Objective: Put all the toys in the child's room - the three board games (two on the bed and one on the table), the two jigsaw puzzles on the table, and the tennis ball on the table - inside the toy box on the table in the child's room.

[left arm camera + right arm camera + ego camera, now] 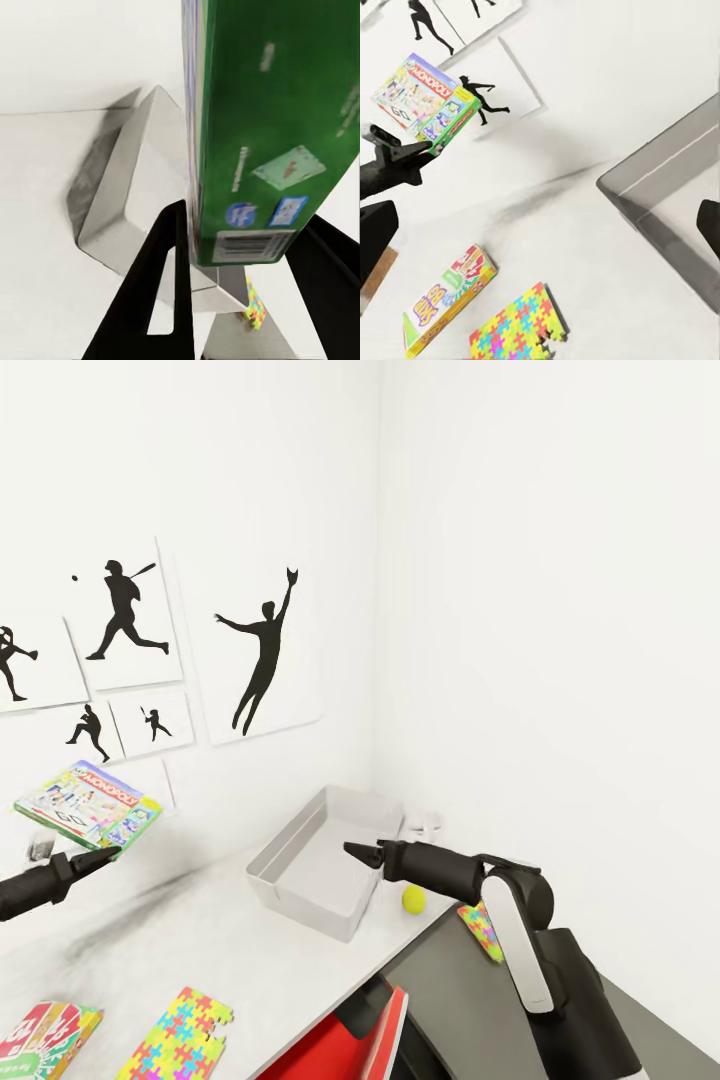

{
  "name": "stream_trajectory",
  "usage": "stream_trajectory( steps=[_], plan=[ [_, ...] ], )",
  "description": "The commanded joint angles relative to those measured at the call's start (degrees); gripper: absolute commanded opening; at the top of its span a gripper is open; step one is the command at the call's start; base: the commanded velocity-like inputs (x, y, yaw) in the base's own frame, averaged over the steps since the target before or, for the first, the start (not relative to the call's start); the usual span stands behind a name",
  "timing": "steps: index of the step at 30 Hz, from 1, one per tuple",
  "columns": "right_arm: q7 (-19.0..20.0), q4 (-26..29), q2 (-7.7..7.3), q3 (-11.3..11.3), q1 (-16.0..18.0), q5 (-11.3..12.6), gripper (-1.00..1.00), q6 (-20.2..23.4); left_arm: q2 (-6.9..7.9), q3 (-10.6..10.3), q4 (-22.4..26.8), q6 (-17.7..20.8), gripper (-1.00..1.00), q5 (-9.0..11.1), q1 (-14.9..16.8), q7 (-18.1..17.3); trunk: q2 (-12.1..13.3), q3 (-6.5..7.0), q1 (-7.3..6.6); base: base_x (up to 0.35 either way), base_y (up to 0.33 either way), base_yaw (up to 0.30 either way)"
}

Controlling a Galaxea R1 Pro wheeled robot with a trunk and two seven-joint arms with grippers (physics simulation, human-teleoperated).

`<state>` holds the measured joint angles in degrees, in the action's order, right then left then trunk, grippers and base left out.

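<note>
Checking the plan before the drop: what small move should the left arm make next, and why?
Probably carry the Monopoly box toward the toy box. The left gripper clamps it in the air, off to the side of the open, empty bin, not yet above it.

Green Monopoly box (90, 804) held aloft, tilted, left of empty grey toy box (325, 860)

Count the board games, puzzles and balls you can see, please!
Board games: 2, the green-edged Monopoly box in the left claw and the red and green flat box on the white table.
Jigsaw puzzles: 2, one multicoloured puzzle and another multicoloured puzzle.
Tennis balls: 1, the yellow-green ball.
Total: 5.
The red flat thing is too unclear to count.
</note>
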<state>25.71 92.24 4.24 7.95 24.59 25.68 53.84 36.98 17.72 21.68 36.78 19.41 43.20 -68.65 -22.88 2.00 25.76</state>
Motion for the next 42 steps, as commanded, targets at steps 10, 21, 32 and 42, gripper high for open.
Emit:
stream_trajectory(
  steps=[10,21,32,42],
  plan=[
    [18.9,0.0,-0.16,-11.7,-0.2,-0.3,1.0,-2.2,-12.45,-2.6,19.5,14.1,-1.0,-0.6,1.1,13.5,0.0,-0.03,0.02,0.0,0.0,0.0],
    [21.3,0.1,-0.45,-15.6,-0.7,-0.9,1.0,-2.3,-27.73,-2.4,20.2,15.4,-1.0,0.0,7.1,36.9,0.0,-0.03,0.02,0.0,0.0,0.0],
    [14.1,0.1,-0.54,-15.7,-0.7,-1.1,1.0,0.8,-34.94,-0.2,3.9,1.2,-1.0,0.9,10.7,41.9,0.0,-0.03,0.02,0.0,0.0,0.0],
    [14.2,0.1,-0.64,-20.8,-2.5,-0.9,1.0,5.0,-42.84,4.5,-1.8,-5.5,-1.0,0.8,10.9,43.3,0.0,-0.03,0.02,0.0,0.0,0.0]
  ],
)
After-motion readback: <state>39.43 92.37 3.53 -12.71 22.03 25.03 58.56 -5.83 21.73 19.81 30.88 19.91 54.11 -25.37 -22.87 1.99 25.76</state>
